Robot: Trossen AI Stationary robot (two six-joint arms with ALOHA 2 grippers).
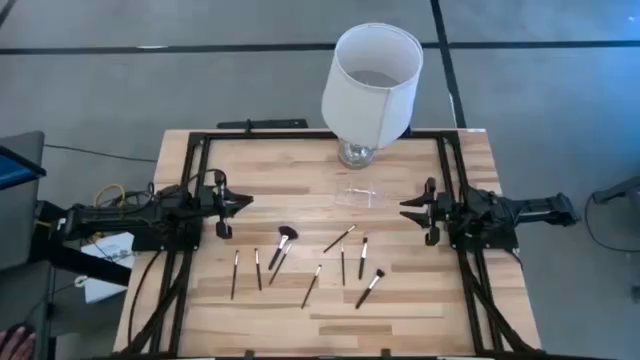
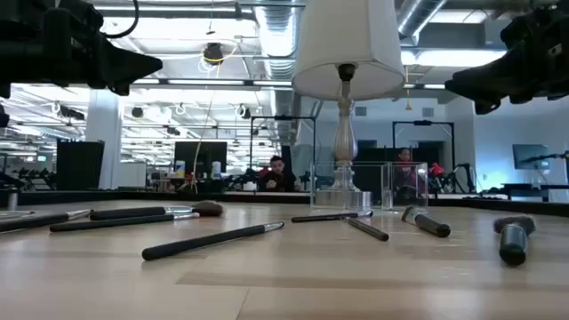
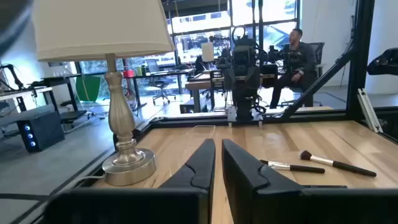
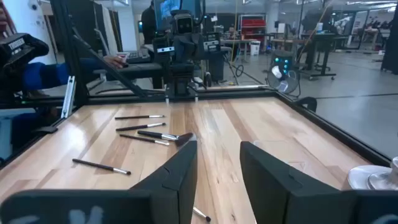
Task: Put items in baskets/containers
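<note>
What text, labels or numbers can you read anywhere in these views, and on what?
None can be read. The lamp, the makeup brushes, the clear tray and both arms show no lettering. Monitors and signs in the room behind are too blurred to read.

I count nine slim, dark-handled makeup brushes (image 1: 318, 272) lying flat and scattered across the wooden tabletop's near half, one with a wide fan head (image 1: 286, 236). The small clear plastic tray (image 1: 357, 195) sits empty just beyond them, apart from every brush.
</note>
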